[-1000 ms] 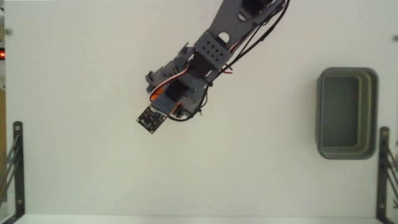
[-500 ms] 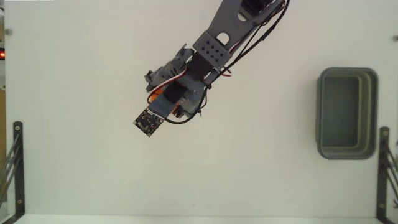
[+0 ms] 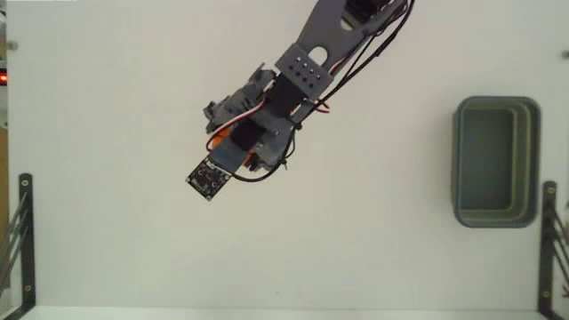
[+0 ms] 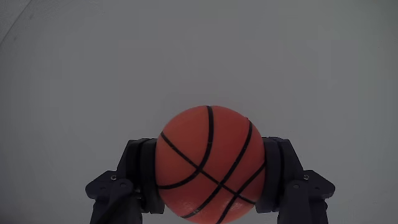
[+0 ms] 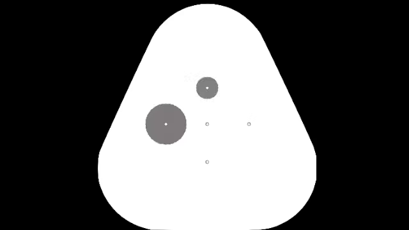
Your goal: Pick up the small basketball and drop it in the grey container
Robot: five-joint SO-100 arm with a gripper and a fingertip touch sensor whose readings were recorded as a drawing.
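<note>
Where the fixed view looks straight down, one broad, flat white table (image 3: 116,249) with a smooth matt surface fills nearly everything. Over it reaches one dark grey robot arm (image 3: 302,67) of moulded plastic, its link pierced by a grid of small round holes and trailed by black, red and white wires; it enters from the top edge and slants down toward the left. One grey-green rectangular plastic tub, the grey container (image 3: 533,160), sits near the right edge, well apart from the arm, with rounded corners, a thick rim and a deep hollow that looks bare. Two thin black metal brackets (image 3: 25,231) stand at the lower left and lower right edges. One small square black board (image 3: 207,180) rides at the arm's tip.

In the wrist view, one small basketball (image 4: 210,163), a round orange sphere with a faintly pebbled skin and thin black curved seam lines, is clamped in the gripper (image 4: 210,177): two dark plastic fingers (image 4: 138,171) with angular, blocky shapes press against its left and right sides. Behind the ball lies only plain grey-white surface. In the fixed view the ball is hidden under the arm, apart from a sliver of orange.
</note>
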